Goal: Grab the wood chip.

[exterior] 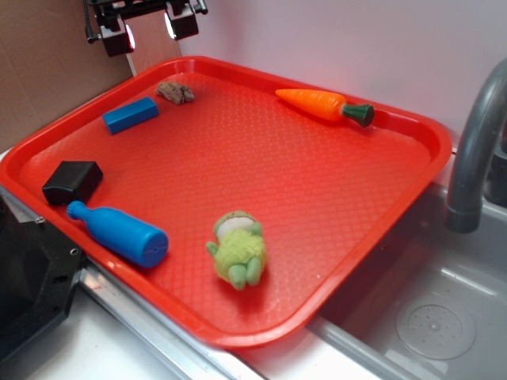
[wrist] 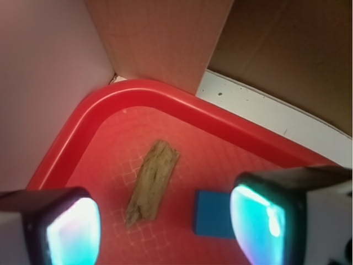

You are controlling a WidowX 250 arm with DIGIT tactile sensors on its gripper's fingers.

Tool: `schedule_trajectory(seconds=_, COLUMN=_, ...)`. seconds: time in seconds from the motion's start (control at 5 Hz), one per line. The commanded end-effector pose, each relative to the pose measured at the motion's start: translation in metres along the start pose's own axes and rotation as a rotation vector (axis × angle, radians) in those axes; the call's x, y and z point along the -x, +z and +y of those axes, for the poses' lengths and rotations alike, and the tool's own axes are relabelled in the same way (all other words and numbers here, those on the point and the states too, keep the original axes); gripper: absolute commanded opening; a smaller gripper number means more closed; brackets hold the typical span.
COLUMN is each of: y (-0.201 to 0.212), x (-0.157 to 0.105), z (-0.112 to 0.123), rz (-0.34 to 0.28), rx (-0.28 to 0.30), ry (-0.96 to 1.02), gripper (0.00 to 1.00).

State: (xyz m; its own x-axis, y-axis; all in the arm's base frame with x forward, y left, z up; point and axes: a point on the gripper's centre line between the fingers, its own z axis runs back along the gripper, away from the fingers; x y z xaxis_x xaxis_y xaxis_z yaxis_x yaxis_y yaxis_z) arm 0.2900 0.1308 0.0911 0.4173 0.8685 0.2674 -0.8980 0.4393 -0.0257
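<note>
Gripper (exterior: pixel 150 32) jaws apart, empty, high above wood chip (wrist: pixel 151 182) – blue block (wrist: pixel 212 214) just beside; descent off-line risks pinching block instead.

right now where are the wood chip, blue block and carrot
wood chip (wrist: pixel 151 182), wrist view, middle of its long face
blue block (exterior: pixel 131 115), exterior view, middle of its top face
carrot (exterior: pixel 313 103), exterior view, middle of the orange body

A toy kitchen: grey faucet (exterior: pixel 475 150) over a sink (exterior: pixel 428 317), beside a red tray (exterior: pixel 333 206).
</note>
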Motion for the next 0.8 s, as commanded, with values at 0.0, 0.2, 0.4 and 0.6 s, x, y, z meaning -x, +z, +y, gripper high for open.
schedule_trajectory(seconds=0.0, y=-0.028, x=0.009, z=0.020, rz=0.035, rx=0.025, ry=0.118, gripper=1.00)
schedule_trajectory(seconds=0.2, y=-0.048, x=0.018, z=0.016, rz=0.104, rx=0.059, ry=0.103, gripper=1.00)
schedule_trajectory(seconds=0.4, y=-0.054, x=0.013, z=0.005, rz=0.084, rx=0.055, ry=0.081, gripper=1.00)
schedule_trajectory(seconds=0.6, y=-0.056, x=0.004, z=0.000, rz=0.063, rx=0.004, ry=0.065, gripper=1.00)
